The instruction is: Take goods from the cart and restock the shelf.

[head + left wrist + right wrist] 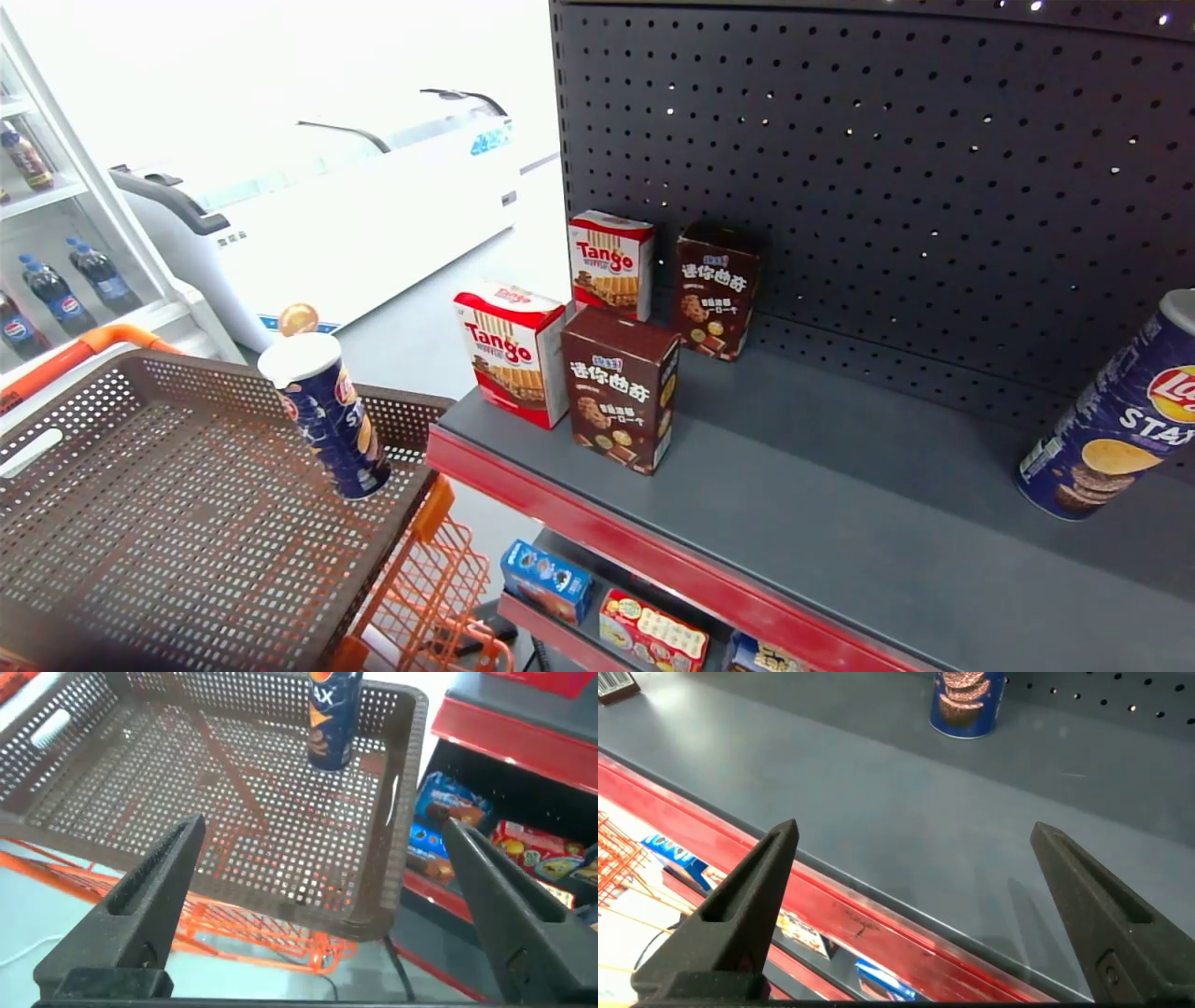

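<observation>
- Plainly between picks: left claw (320,829) spread wide and empty, hanging over the near rim of the cart (234,812).
- Likewise the right claw (915,829), spread and empty above the red front edge of the shelf (924,784).
- Farther in, one can (334,719) upright in the cart's far corner, next to the shelf end. Probably the next item to fetch.
- Calls for reaching the left claw across the basket, closing round the can's body, lifting clear of the wall, then setting down on bare shelf.
- On the shelf, four boxes (621,387) grouped at the left end, and a shelved can (1116,420) well apart at the far right by the pegboard.
- Claw spread read from the wrist views; cart, boxes and both cans taken in together from the head view. Left wrist view adds a closer look at packets (439,826) on the lower shelf.
</observation>
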Robot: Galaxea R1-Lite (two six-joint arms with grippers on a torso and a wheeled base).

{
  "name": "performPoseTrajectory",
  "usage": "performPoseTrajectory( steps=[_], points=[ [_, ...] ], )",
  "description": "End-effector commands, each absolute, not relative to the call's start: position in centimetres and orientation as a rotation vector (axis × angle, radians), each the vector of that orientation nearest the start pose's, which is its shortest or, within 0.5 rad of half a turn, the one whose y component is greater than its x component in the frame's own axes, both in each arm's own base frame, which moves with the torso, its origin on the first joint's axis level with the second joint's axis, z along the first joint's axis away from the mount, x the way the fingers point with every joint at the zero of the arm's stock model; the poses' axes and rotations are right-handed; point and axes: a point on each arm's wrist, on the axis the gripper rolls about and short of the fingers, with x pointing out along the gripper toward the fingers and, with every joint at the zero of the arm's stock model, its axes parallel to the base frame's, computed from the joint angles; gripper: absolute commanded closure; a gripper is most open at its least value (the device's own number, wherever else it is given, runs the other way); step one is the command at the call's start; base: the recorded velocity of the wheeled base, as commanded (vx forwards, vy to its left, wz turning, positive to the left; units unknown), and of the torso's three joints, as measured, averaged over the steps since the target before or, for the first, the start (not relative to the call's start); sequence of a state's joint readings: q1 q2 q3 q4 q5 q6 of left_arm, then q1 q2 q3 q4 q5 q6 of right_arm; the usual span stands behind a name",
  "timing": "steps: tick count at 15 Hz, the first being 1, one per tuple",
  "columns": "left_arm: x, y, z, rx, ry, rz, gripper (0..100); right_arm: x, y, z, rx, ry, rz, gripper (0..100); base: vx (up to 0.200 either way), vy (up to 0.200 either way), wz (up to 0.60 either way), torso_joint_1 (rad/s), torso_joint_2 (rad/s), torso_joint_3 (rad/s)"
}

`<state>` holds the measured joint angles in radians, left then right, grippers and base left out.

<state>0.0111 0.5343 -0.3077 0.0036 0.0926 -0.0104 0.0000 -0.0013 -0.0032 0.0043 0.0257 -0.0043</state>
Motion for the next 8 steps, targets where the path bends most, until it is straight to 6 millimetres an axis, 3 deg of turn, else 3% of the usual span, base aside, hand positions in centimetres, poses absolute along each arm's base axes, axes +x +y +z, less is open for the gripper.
performPoseTrajectory(
  steps=[1, 5, 8],
  points=[
    [5.2, 0.1, 16.2, -0.006, 0.336, 0.082, 0, -2.3, 0.1, 7.6, -0.005, 0.001, 0.026, 0, 0.000, 0.000, 0.00, 0.000, 0.00, 0.000],
    [12.9, 0.1, 16.0, -0.022, 0.367, 0.064, 0, -2.3, 0.1, 7.6, -0.005, 0.001, 0.026, 0, 0.000, 0.000, 0.00, 0.000, 0.00, 0.000],
    [17.0, 1.8, 14.8, -0.024, 0.370, 0.074, 0, -2.3, 0.1, 7.6, -0.005, 0.001, 0.026, 0, 0.000, 0.000, 0.00, 0.000, 0.00, 0.000]
  ],
)
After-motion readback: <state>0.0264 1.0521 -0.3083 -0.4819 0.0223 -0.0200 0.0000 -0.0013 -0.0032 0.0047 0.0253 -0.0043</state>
